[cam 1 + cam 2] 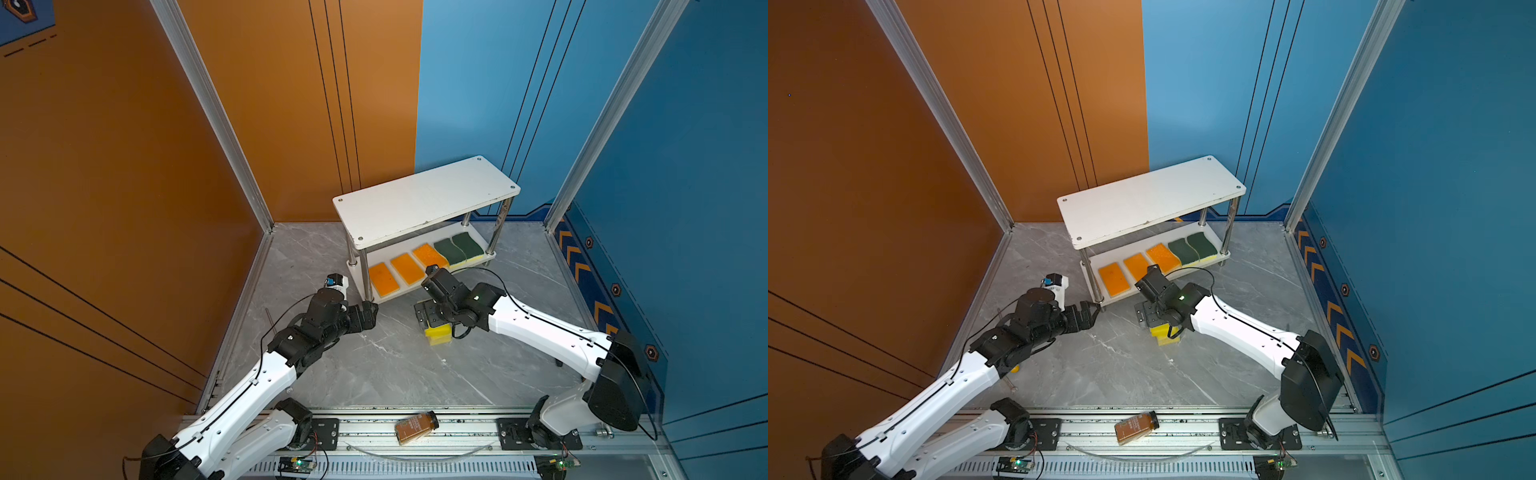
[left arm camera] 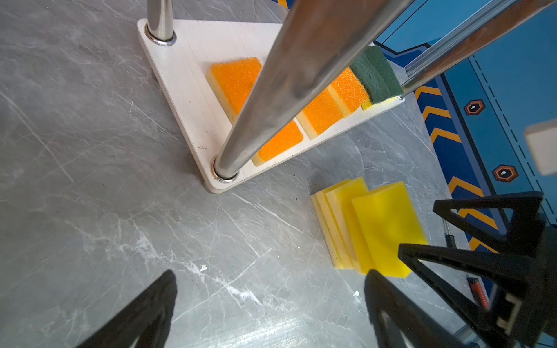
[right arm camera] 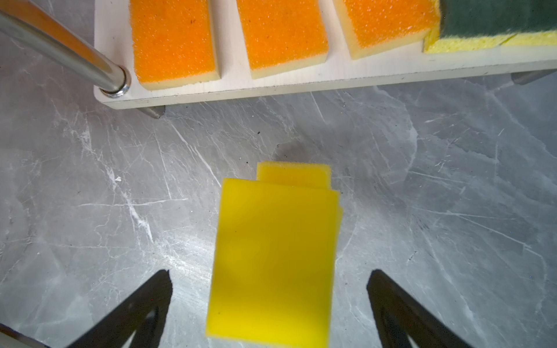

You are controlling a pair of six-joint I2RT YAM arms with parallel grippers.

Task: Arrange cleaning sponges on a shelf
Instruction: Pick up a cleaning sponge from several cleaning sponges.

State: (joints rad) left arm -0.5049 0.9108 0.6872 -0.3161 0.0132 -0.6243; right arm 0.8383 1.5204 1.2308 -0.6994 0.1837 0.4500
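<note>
Five sponges [image 1: 401,269] are already parked on the lower board of the shelf [image 1: 424,199], while the yellow stack [image 3: 274,256] is left on the tabletop [image 1: 374,365] at its 6 o'clock, hovered over by the right gripper [image 3: 269,272], spread wide and empty.

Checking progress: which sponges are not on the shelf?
The yellow sponges, stacked on the table under the right tool; the orange sponges and green-topped sponges lie on the shelf.
</note>
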